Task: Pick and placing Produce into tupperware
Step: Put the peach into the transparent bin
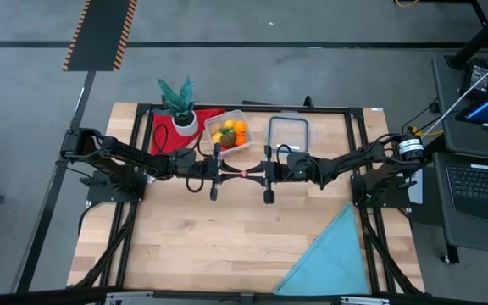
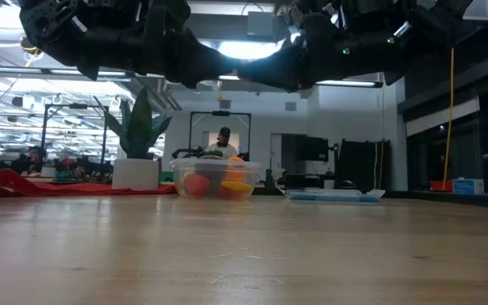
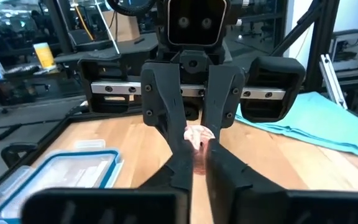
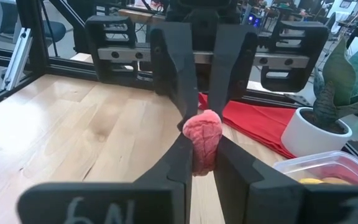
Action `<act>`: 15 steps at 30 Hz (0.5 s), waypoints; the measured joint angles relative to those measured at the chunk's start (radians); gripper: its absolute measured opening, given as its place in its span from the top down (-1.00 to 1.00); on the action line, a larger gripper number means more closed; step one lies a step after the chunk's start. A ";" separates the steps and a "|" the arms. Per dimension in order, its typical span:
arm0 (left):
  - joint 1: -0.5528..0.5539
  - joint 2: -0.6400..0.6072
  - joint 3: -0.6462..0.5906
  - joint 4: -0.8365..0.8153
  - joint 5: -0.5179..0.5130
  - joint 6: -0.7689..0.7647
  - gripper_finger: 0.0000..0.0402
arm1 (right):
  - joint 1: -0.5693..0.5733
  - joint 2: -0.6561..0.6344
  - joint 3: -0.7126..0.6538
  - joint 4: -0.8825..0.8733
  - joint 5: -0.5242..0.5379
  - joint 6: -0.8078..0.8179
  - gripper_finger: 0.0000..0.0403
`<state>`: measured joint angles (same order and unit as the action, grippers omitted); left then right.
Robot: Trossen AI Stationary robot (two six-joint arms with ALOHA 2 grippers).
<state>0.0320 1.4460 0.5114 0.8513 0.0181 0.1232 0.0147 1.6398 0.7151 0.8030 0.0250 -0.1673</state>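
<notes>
Two tools meet tip to tip above the table [image 1: 227,246]: your right tool [image 4: 201,163] is clamped on a pink produce piece [image 4: 202,140], and your left tool [image 3: 194,169] has closed onto it too. Just beyond them sits the tupperware [image 1: 230,132], holding other produce [image 1: 230,133].

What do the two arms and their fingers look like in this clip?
Both the left arm and the right arm are black with jointed links. Each ends in a boxy crossbar with two flat, tapering black fingers. Black cables run from their bases.
</notes>
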 joint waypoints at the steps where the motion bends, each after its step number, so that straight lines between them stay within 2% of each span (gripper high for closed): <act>1: 0.000 0.000 0.000 -0.001 0.000 0.010 0.92 | 0.000 0.000 0.000 -0.001 0.000 0.000 0.75; 8: 0.000 0.000 0.000 -0.005 -0.002 0.019 0.98 | 0.000 0.000 0.001 -0.011 0.000 0.000 0.73; 15: 0.000 0.001 -0.001 -0.006 -0.007 0.038 0.99 | 0.000 0.000 0.004 -0.021 0.006 0.029 0.51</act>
<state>0.0322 1.4471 0.5106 0.8458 0.0113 0.1608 0.0147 1.6398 0.7192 0.7825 0.0309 -0.1380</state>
